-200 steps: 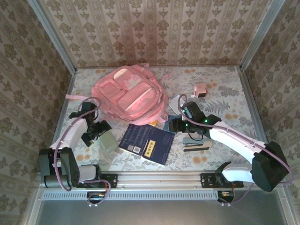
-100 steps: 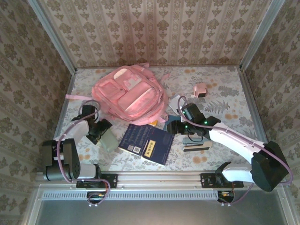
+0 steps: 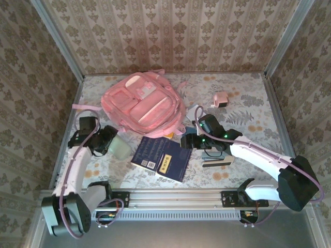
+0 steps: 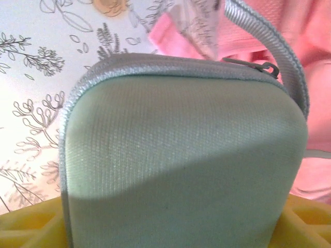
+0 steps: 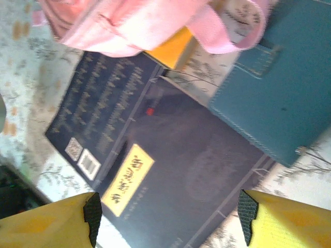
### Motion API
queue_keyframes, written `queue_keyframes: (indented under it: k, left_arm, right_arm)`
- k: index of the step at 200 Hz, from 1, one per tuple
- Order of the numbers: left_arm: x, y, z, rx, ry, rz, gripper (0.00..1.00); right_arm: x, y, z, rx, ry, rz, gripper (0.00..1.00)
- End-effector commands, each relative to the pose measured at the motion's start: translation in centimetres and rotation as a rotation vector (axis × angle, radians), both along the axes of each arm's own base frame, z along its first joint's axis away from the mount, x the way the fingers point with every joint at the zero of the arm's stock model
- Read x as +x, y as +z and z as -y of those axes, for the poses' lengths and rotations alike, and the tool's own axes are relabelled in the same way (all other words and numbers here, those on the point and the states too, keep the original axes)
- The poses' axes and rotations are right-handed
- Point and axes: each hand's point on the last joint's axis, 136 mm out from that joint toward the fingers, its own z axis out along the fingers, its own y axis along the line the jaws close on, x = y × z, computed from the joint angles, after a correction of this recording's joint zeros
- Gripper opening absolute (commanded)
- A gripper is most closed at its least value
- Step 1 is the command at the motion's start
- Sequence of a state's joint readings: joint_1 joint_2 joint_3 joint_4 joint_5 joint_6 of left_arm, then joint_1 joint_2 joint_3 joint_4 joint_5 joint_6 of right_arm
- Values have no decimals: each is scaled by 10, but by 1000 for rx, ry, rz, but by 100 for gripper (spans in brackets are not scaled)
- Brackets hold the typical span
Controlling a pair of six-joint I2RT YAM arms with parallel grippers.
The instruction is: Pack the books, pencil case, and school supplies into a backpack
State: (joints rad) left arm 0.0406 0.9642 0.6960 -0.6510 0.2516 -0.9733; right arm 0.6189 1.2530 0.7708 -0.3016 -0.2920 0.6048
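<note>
1. Change: pencil case (image 3: 120, 146) has shifted. A second ago it lay flat at 8 o'clock on the counter (image 3: 248, 103). Now it sits a little nearer the backpack (image 3: 142, 103) and looks tipped up on one end.
2. Cause: left hand (image 3: 109, 142) has swung round to the case's 9 o'clock side and narrowed its jaws. In the left wrist view the case (image 4: 181, 155) fills the gap, with yellow fingers (image 4: 31, 227) against both flanks. Reads as gripping the pencil case, squeeze probably not finished.
3. Target: backpack lies front-up at 11 o'clock on the counter. Its pink fabric (image 4: 310, 31) is just beyond the case in the wrist view. Main opening is hidden, so can't tell if it's unzipped.
4. Other side: right hand (image 3: 192, 140) has barely moved. It hovers at the 2 o'clock corner of the navy books (image 3: 160, 155), fingers wide apart, holding nothing. In the right wrist view the pads (image 5: 93, 212) straddle the upper navy book (image 5: 181, 170). The yellow book (image 5: 173, 49) pokes out from under a pink strap (image 5: 227, 31), with the teal pad (image 5: 279, 98) at 2 o'clock.
5. Untouched: stapler (image 3: 216, 159) at 4 o'clock of the right hand, pink boxy item (image 3: 221, 99) at 1 o'clock on the counter.
6. Meaning: first pickup is underway and nothing looks packed yet. Next move needs a lift and a carry toward 12 o'clock. A soft pouch held by one end may sag or slip.
</note>
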Motion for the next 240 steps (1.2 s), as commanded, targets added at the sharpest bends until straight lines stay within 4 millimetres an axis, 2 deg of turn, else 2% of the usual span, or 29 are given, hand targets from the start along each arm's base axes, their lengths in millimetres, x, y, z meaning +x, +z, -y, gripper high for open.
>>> queue_keyframes:
  k: [1,28,56,76,81,106,151,187,240]
  left_arm:
    - [-10,17,11,-108,56,-21,75]
    - [-13,23,32,-194,73,-13,75]
    - [-16,26,58,-240,57,-23,75]
    - [-16,29,74,-267,43,-37,75]
    - [-16,30,78,-271,38,-36,75]
    - [-14,32,90,-288,19,-51,75]
    - [-11,41,105,-308,-11,-28,74]
    - [-10,46,109,-311,-22,-13,74]
    - [-13,42,112,-314,-33,-20,74]
  right_arm:
    - [-4,41,-42,229,85,13,73]
    - [-6,85,-79,493,174,57,79]
    - [2,100,-99,589,170,70,83]
    - [1,102,-114,552,195,91,90]
    - [3,91,-120,527,194,74,92]
    - [0,79,-140,498,233,62,99]
    - [-19,60,-179,481,338,15,100]
    - [-21,52,-198,563,353,-53,97]
    - [-17,56,-202,592,342,-44,70]
